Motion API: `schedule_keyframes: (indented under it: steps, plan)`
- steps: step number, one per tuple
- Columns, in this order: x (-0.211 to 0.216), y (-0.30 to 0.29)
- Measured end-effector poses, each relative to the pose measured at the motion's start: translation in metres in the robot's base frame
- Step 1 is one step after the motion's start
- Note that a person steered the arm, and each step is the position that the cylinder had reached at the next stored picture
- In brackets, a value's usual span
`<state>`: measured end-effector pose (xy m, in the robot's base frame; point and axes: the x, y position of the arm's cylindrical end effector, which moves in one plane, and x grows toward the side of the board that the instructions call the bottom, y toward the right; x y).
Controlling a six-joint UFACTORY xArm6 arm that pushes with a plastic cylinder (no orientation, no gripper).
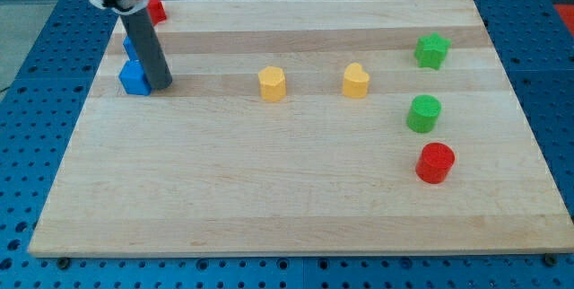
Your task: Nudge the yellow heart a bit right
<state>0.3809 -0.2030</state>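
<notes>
Standing at the view's left, the dark round rod has my tip [160, 86] on the pale wooden board [287, 208], touching the right side of a blue block [134, 78]. Another blue piece and a red block [157, 8] peek out behind the rod. This arm has no jaws to open or close. The yellow heart [356, 81] sits near the middle, well apart from my tip, beside a yellow six-sided block [272, 83]. On the right are a green star [431, 51], a green round block [424, 114] and a red round block [435, 163], all smooth.

A single view looks down at an angle from the front onto the whole wooden surface [296, 208], moderately near.
</notes>
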Motion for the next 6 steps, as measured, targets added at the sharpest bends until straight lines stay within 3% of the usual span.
schedule_keyframes:
  steps: [1, 2, 4, 5, 6]
  plan:
    - [0.000, 0.001]
    - [-0.002, 0.040]
    - [-0.035, 0.204]
    - [0.032, 0.211]
    - [0.047, 0.153]
